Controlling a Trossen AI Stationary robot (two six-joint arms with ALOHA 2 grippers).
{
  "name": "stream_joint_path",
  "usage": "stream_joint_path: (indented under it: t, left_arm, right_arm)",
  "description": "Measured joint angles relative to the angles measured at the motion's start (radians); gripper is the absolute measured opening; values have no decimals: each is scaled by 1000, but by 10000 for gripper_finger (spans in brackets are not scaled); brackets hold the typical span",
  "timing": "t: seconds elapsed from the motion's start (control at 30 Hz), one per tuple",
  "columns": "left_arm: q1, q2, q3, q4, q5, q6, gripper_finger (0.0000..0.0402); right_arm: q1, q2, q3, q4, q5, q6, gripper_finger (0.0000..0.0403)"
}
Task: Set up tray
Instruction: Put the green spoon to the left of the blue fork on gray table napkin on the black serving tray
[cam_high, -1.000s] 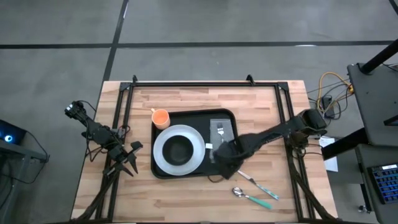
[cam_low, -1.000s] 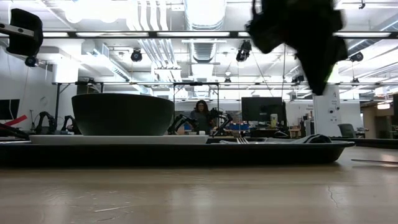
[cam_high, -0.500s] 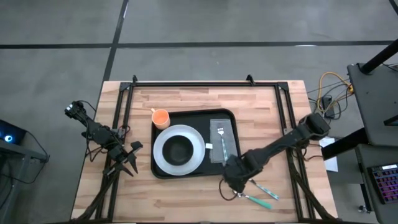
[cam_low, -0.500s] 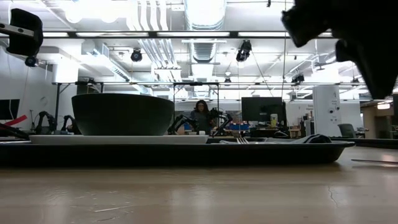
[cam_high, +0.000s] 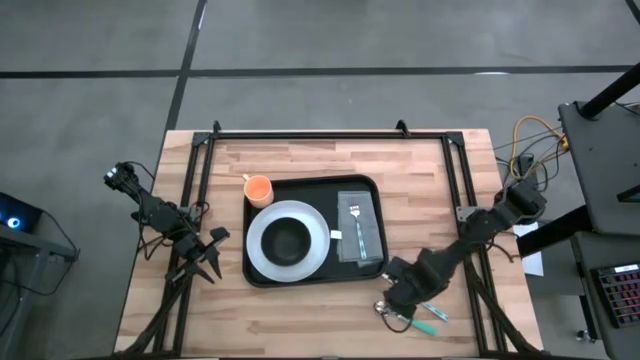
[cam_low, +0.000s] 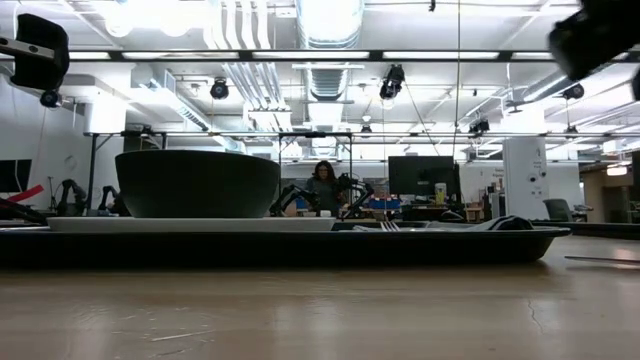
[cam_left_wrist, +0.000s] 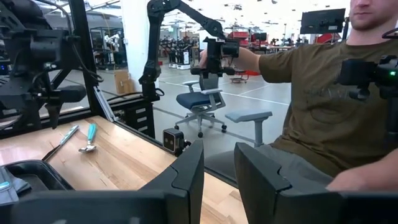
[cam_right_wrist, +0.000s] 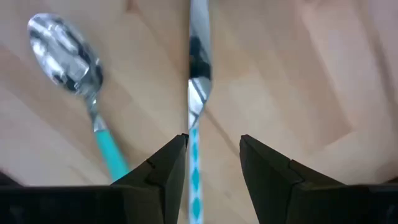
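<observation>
the tray (cam_high: 312, 190) lies flat near the middle of the wooden worktop (cam_high: 320, 320). it carries a white plate (cam_high: 260, 262) with a dark bowl (cam_high: 287, 238) at its centre, and a grey napkin (cam_high: 364, 232) with a fork (cam_high: 355, 222) on top. an orange cup (cam_high: 258, 188) stands at the tray's far left corner; whether it sits inside the rim cannot be told.

handling judgement: the tray appears to be rigid moulded plastic, light for its size, with a smooth surface that may let the plate and bowl slide if it is tilted. the low raised rim is the only practical hold; a long edge clear of the contents would suit best. it should stay level.

the right gripper (cam_right_wrist: 212, 163) hangs over the bare worktop just in front of the tray's right front corner. its fingers (cam_right_wrist: 163, 171) stand apart and hold nothing. a knife (cam_right_wrist: 197, 74) with a blue-patterned handle lies directly beneath, running into the gap between them. a spoon (cam_right_wrist: 68, 50) with a teal handle lies just beside the knife. both are thin, stiff and flat on the wood, so a pinch across the handle is likely needed.

the left gripper (cam_left_wrist: 219, 168) waits at the left edge of the worktop, well apart from the tray, fingers slightly apart and empty. a person (cam_left_wrist: 317, 93) sits beyond the worktop.
</observation>
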Motion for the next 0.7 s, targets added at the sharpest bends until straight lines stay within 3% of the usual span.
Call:
stream_joint_path:
  t: [0.43, 0.7]
  left_arm:
    - [0, 0, 0, 0, 0, 0, 71]
    - [0, 0, 0, 0, 0, 0, 71]
  right_arm:
    - [114, -29, -86, 331, -7, 179, 137]
    - [126, 66, 14, 355, -12, 131, 124]
